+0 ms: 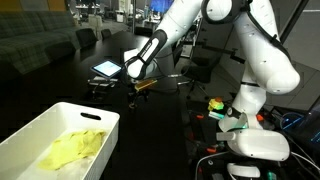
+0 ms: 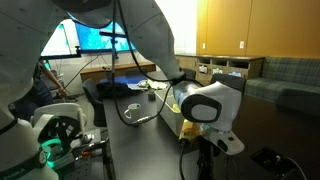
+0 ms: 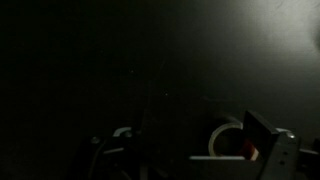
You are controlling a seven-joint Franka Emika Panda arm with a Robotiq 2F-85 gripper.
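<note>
My arm (image 1: pixel 255 45) wears smooth white plastic shells with a soft gloss, while my fingers (image 1: pixel 132 76) look matt black, like hard plastic or coated metal. The surface (image 1: pixel 60 85) under them is dark and dull, barely reflecting. The tablet (image 1: pixel 106 69) has a glossy glass face. The bin (image 1: pixel 25 140) is smooth white plastic, and the yellow cloth (image 1: pixel 75 150) in it is soft and crumpled. The cabinets (image 2: pixel 240 30) are satin-finished wood, and the sofa (image 2: pixel 285 72) is covered in woven fabric.

Dim room; wrist view nearly black, perhaps underexposed.
</note>
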